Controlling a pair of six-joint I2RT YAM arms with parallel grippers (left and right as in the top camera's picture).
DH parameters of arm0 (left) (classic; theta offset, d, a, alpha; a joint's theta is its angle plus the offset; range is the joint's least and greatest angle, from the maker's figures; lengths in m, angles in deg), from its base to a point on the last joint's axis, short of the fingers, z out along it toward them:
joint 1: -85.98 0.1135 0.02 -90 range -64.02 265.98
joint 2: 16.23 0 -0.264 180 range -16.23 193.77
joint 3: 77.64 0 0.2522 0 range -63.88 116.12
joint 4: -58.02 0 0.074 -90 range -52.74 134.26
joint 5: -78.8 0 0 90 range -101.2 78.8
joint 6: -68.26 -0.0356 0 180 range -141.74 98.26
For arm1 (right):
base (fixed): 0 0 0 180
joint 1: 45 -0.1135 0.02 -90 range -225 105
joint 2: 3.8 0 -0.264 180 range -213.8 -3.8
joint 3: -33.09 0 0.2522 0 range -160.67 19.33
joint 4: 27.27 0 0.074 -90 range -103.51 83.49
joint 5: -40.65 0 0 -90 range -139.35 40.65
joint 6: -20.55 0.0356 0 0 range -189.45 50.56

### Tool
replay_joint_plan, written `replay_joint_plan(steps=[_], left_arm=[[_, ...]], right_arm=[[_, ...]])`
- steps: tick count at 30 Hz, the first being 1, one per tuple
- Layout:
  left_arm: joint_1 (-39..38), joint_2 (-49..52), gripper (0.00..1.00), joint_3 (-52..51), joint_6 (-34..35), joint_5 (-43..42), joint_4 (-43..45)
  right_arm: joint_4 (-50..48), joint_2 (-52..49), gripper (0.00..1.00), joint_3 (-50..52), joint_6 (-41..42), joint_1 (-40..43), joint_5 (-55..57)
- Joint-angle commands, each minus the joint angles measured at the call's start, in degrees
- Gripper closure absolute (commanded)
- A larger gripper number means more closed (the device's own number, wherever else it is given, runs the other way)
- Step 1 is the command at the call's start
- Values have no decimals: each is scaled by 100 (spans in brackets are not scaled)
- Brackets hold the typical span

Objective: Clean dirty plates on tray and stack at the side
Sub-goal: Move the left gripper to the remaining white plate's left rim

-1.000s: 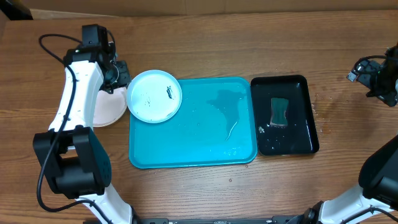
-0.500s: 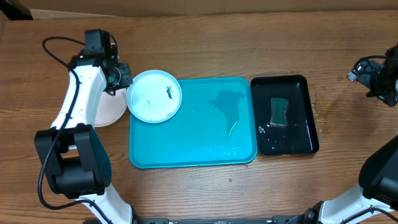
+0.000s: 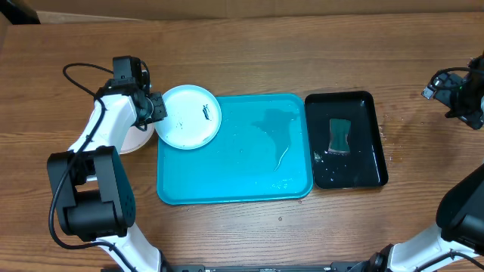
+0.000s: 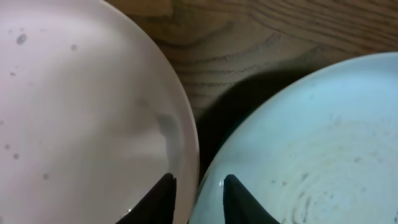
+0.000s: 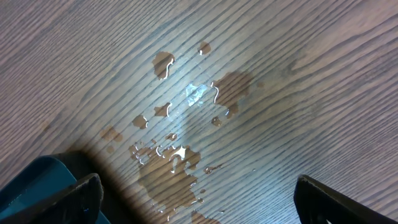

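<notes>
Left gripper (image 3: 156, 108) coming down from above white round plastic plate (image 3: 130, 141) over the last second, now nosing up to left rim of light blue round plastic plate (image 3: 188, 115). My guess: white one's done and parked just left of big turquoise rectangular plastic tray (image 3: 242, 162), blue one's next. Blue plate sitting on tray's far-left corner, overhanging, smears still showing. Left arm reaching forward, fingers barely parted at rim, can't tell if pinching. Right gripper (image 5: 199, 180) hanging wide apart, empty, well right of tray.

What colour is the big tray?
The large rectangular plastic tray is turquoise blue; overhead view shows it best.
</notes>
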Motion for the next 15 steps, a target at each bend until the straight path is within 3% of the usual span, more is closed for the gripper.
replay_joint_plan(steps=[1,15], left_arm=[[-17,-13,74,-127,-107,-13,76],[-133,-13,93,-131,-107,-533,48]], right_arm=[[-13,22,0,-20,22,0,11],[-13,22,0,-20,22,0,11]])
